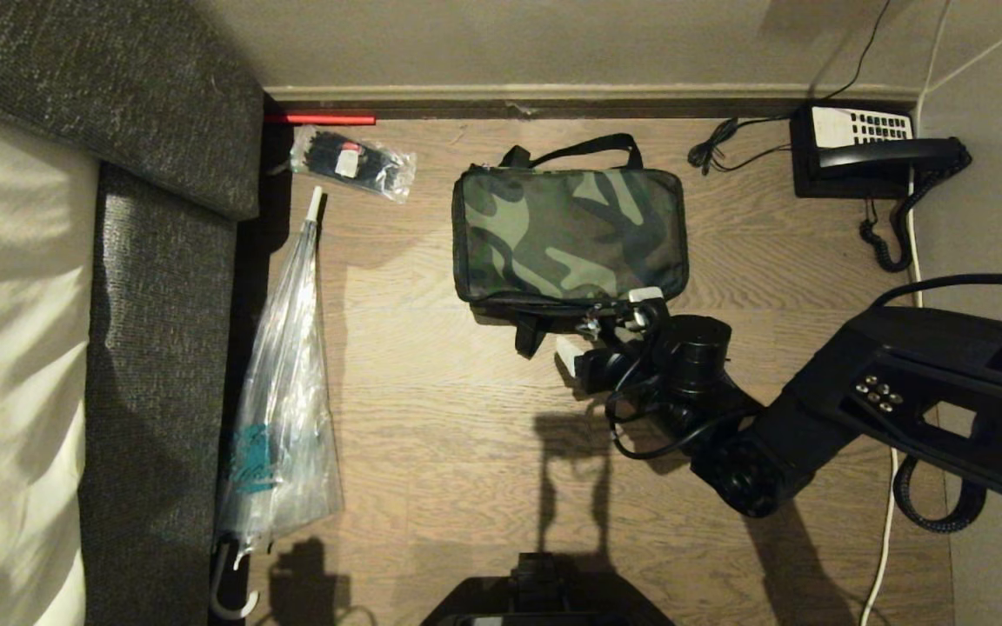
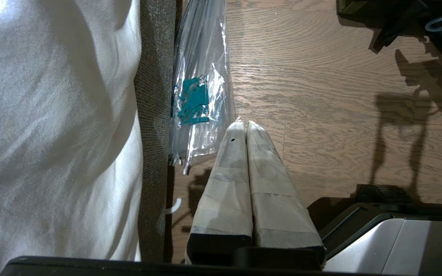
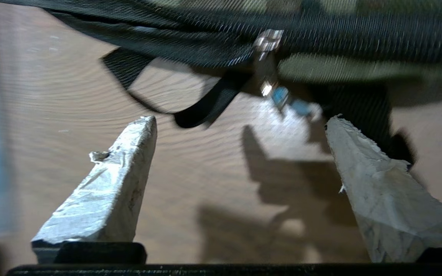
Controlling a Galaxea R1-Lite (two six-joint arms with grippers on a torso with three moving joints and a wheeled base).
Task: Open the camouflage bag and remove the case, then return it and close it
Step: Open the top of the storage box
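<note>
The camouflage bag (image 1: 569, 235) lies zipped shut on the wooden floor, its black handles at the far and near sides. My right gripper (image 1: 605, 323) hovers at the bag's near edge, open, with nothing between its taped fingers. In the right wrist view the gripper (image 3: 240, 120) faces the bag's black side (image 3: 190, 42). There the metal zipper pull (image 3: 268, 40), with a small blue loop (image 3: 282, 96), hangs just beyond the fingertips and is not touched. The case is hidden. My left gripper (image 2: 246, 124) is shut and empty, parked high beside the grey couch edge.
A grey couch with a white cushion (image 1: 153, 330) fills the left. A folded clear umbrella (image 1: 283, 391) lies along it, with a clear packet of black ties (image 1: 351, 163) beyond. A black desk telephone (image 1: 866, 152) with coiled cord sits at the far right by the wall.
</note>
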